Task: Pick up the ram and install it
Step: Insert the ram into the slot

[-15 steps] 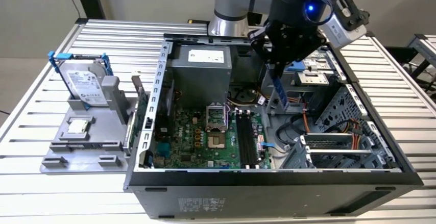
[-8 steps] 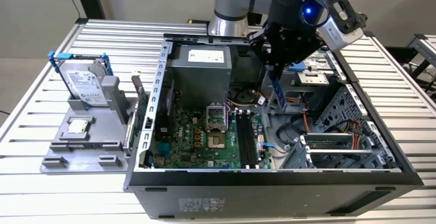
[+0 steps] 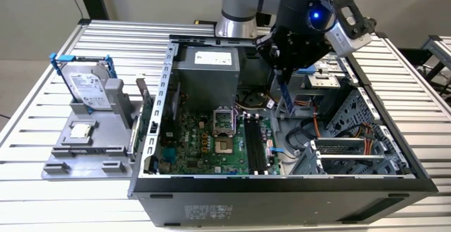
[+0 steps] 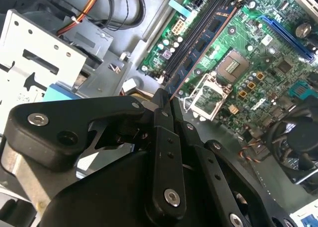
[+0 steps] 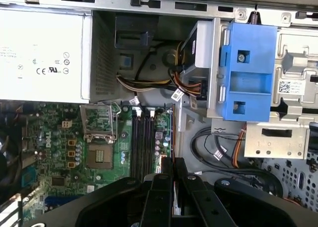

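My gripper [image 3: 283, 79] hangs over the open computer case [image 3: 282, 182], shut on the ram [image 3: 285, 99]. The ram is a thin stick held on edge, pointing down toward the motherboard [image 3: 204, 147]. In the first wrist view it shows as a thin edge line [image 4: 198, 53] [image 5: 173, 132] running out from the closed fingertips [image 4: 164, 102] [image 5: 173, 163]. The black memory slots [image 3: 255, 145] [image 4: 198, 33] [image 5: 142, 142] lie below, and the ram's lower end floats above them, slightly toward the exterior view's right. The ram touches nothing.
The grey power supply [image 3: 208, 68] fills the case's back left corner. A metal drive cage [image 3: 349, 152] with cables and a blue bracket [image 5: 248, 70] sits on the exterior view's right. The processor socket [image 3: 224, 131] is beside the slots. Outside the case, a grey fixture [image 3: 92, 147] holds a blue-framed hard drive [image 3: 88, 84] and a square chip [image 3: 81, 130].
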{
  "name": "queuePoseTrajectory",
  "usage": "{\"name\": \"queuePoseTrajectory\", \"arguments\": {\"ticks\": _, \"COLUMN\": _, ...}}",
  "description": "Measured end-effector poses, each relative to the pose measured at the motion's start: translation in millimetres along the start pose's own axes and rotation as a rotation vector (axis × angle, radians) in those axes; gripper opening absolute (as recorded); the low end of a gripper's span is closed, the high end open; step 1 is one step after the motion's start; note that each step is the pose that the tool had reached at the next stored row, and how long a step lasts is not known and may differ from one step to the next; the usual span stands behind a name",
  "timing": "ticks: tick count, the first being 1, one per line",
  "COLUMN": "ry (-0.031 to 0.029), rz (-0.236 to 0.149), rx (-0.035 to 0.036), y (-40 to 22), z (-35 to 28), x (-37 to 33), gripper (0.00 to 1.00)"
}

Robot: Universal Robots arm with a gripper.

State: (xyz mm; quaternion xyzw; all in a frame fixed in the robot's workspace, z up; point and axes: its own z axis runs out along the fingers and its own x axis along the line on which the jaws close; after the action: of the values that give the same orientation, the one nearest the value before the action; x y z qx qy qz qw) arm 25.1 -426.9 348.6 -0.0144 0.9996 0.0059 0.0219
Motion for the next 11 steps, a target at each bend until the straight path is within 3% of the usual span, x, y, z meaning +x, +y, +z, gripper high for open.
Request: {"name": "queuePoseTrajectory", "arguments": {"ticks": 11, "ry": 0.0000, "rz": 0.000, "rx": -0.0002, "y": -0.1, "z": 4.2, "x": 0.2, "gripper": 0.00}}
